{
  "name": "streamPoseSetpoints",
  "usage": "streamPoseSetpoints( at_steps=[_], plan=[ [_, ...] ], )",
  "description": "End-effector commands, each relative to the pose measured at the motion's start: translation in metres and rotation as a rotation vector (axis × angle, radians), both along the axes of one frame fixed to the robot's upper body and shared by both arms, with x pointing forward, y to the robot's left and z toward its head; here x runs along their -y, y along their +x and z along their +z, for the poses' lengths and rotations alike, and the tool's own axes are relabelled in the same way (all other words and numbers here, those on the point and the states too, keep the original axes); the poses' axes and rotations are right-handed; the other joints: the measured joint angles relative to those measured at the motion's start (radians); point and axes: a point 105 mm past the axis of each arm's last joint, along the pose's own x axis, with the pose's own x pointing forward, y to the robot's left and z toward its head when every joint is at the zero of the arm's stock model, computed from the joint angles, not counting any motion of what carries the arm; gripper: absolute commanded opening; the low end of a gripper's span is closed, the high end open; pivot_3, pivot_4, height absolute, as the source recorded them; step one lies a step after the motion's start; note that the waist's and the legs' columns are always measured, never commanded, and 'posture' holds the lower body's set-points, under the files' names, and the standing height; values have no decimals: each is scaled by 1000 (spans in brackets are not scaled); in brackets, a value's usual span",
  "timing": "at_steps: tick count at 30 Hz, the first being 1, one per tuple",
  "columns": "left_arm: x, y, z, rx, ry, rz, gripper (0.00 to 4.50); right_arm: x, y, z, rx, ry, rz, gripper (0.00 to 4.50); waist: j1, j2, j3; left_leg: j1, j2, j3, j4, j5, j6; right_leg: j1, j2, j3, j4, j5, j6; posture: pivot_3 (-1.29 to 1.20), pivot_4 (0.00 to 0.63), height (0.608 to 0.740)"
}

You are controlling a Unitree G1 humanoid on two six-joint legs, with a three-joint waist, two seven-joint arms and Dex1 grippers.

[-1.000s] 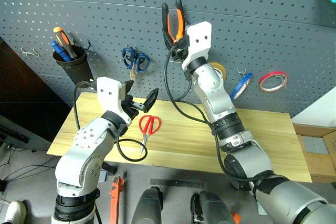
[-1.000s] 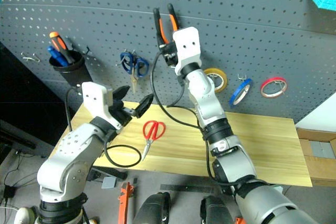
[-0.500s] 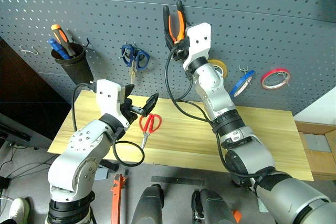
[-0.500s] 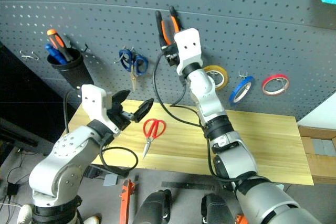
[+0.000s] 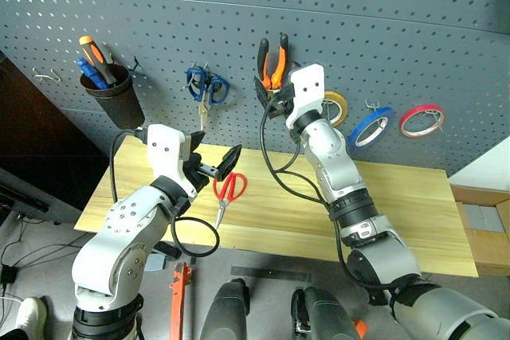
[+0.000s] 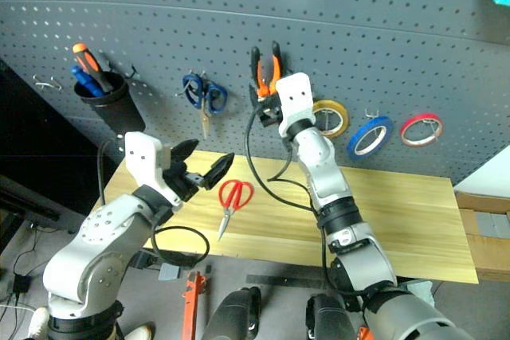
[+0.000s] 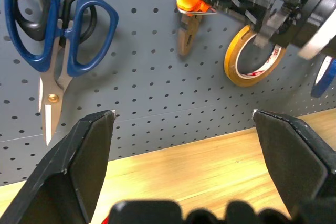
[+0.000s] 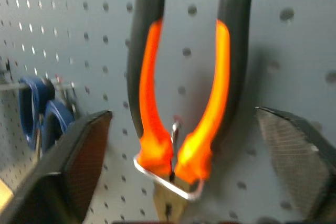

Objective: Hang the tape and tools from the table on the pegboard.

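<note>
**A:** What has changed at the right gripper?

**B:** A second ago it was clamped on the pliers with orange-and-black handles, holding them high against the dark grey perforated pegboard. Now its two black fingers stand wide apart on either side of the handles, touching neither. The pliers hang on the board handles up, lower than they were held, with a metal hook showing between the handles just above the pivot.

**A:** So they're hung?

**B:** I'd judge so, though the wrist view is blurred at the hook and I can't swear how well it has caught. The gripper is close in front of them.

**A:** And the left gripper?

**B:** Spread open and empty, as before, hovering above the light yellowish wooden table, just beside the red-handled scissors, which lie flat there, blades toward the near edge.

**A:** The tape?

**B:** The thin blue ring of tape is already on a hook, between a yellow roll and a red roll. The blue-handled scissors hang left of the pliers.

**A:** What's left?

**B:** The red scissors, it seems; the left gripper is well placed for them.
</note>
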Motion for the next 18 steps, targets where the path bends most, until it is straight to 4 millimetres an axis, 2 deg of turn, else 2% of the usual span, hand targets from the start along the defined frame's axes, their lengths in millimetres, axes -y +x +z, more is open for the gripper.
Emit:
streamPoseSetpoints(
  at_steps=[1, 4, 9, 14, 18],
  plan=[
    [6, -8, 13, 56, -6, -39, 4500, 1, -7, 20, 71, 13, 5, 4461, 0, 0, 0, 0, 0, 0, 0, 0, 0, 0, 0, 0, 0, 0, 0, 228, 238, 740],
    [9, -9, 11, 50, -8, -47, 4500, 6, -14, 17, 58, 1, 21, 4461, 0, 0, 0, 0, 0, 0, -1, 0, 0, 0, 0, 0, -1, 0, 0, 218, 230, 740],
    [14, -14, -2, 15, 25, -40, 4500, 19, -42, 11, 19, -66, 134, 4461, 2, 0, 0, -1, 0, 0, -1, 0, 0, 0, 0, 0, -2, 0, 0, 199, 224, 740],
    [-9, -11, -39, -106, 129, 92, 4500, 32, -82, -19, -114, -186, 285, 4461, 1, 1, 1, -1, 0, 0, -2, 0, 0, 0, 0, 0, -2, 0, 0, 180, 248, 740],
    [-42, -5, -82, -249, 214, 240, 4500, 44, -122, -59, -231, -316, 414, 4461, -1, 5, 7, 0, 1, 1, -2, 0, 0, 0, 0, 0, -2, -6, 1, 157, 269, 740]
  ],
)
